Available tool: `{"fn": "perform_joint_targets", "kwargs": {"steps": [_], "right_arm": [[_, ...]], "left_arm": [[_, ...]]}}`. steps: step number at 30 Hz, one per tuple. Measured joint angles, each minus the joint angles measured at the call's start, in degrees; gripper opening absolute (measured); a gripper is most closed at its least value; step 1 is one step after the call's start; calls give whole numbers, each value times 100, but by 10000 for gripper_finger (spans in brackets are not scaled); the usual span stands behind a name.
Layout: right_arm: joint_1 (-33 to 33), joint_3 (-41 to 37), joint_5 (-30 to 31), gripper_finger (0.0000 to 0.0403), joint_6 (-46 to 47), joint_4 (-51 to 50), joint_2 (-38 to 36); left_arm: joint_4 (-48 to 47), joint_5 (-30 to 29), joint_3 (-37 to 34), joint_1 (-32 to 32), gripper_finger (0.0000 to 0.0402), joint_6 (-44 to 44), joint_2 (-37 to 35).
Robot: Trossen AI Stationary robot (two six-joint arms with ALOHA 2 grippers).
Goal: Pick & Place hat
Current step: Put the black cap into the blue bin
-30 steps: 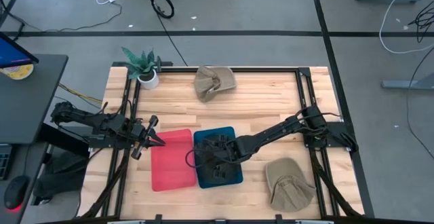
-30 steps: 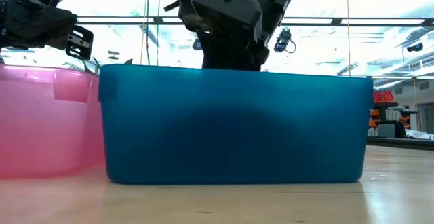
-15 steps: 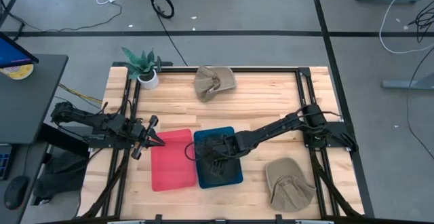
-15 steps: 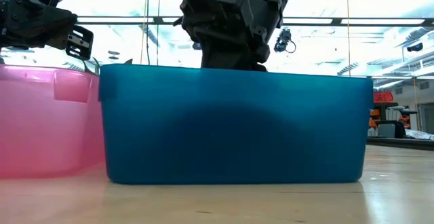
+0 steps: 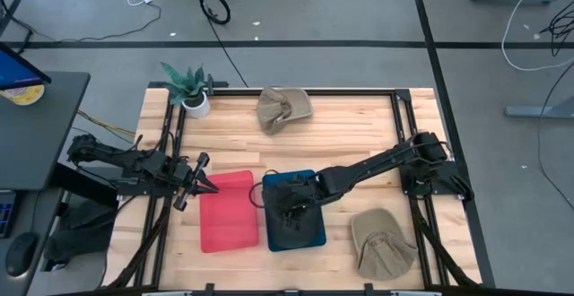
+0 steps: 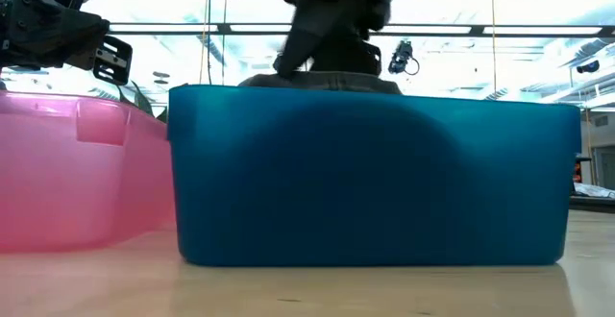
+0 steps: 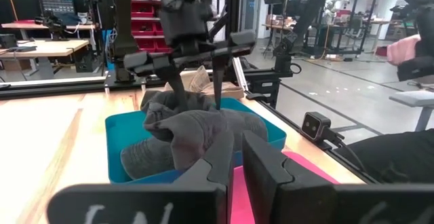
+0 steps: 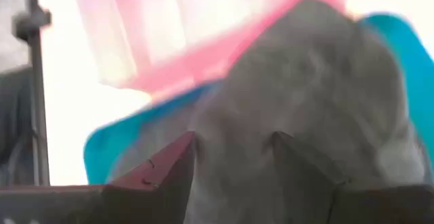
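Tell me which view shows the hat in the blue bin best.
Left wrist view: the crumpled grey fabric hat fills the blue plastic bin, with the right pincer above it. The high view hides it under the arm, the low view shows only its top over the rim, and the right wrist view is a blurred close-up.

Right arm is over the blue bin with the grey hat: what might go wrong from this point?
The grey hat is piled above the rim of the blue bin, so part of it may spill out on release. The right gripper has its fingers down in the fabric; if cloth snags, lifting away may drag the hat out or tug the bin toward the pink bin beside it.
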Motion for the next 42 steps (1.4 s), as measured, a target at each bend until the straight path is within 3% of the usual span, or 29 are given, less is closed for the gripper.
{"fn": "perform_joint_targets", "kwargs": {"steps": [5,8,16,22,37,42], "right_arm": [[4,33,674,205,-847,1027,115],[-25,30,758,205,-1184,1149,388],[-254,58,682,205,-356,571,1015],[-301,68,458,205,-379,662,1196],[-100,21,371,205,-557,812,305],[81,28,403,205,-447,110,-21]], "left_arm": [[-1,-1,1,0,34,2,0],[-3,0,0,0,34,0,-1],[-9,1,-1,0,34,0,0],[-5,1,-1,0,34,2,0],[1,1,0,0,34,1,0],[1,1,1,0,34,0,0]]}}
